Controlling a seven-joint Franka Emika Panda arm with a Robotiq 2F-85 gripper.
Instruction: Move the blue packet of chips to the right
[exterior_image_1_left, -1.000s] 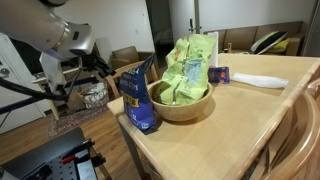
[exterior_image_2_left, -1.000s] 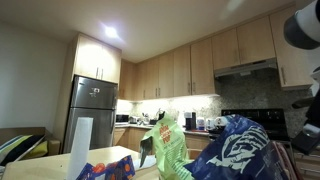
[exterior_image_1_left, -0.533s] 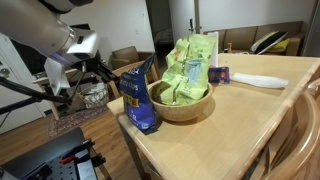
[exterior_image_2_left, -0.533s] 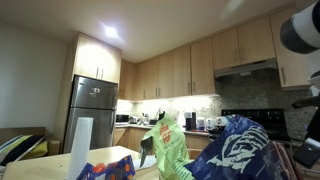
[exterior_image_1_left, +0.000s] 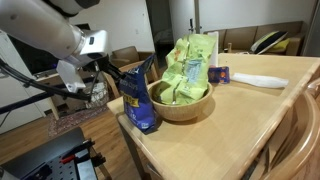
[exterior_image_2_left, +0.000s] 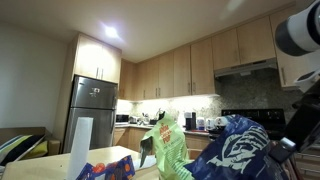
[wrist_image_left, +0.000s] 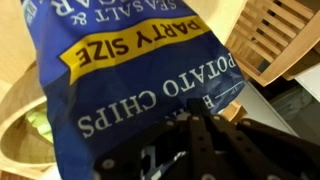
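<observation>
Blue packet of chips (exterior_image_1_left: 140, 98) stands upright on the table (exterior_image_1_left: 230, 125), right against the wooden bowl (exterior_image_1_left: 185, 108), on the bowl's side nearest the robot. The arm (exterior_image_1_left: 50, 30) reaches down from above, beyond the table edge, wrist bent toward the packet. Its gripper (exterior_image_1_left: 104, 80) sits at the packet's side away from the bowl. In the wrist view the dark fingers (wrist_image_left: 215, 138) are pressed together against the printed foil; whether they pinch any of it cannot be told. The bowl holds 1 large light green packet (exterior_image_1_left: 190, 62) rising above its rim. 1 small flat blue packet (exterior_image_1_left: 219, 74) lies beyond the bowl.
</observation>
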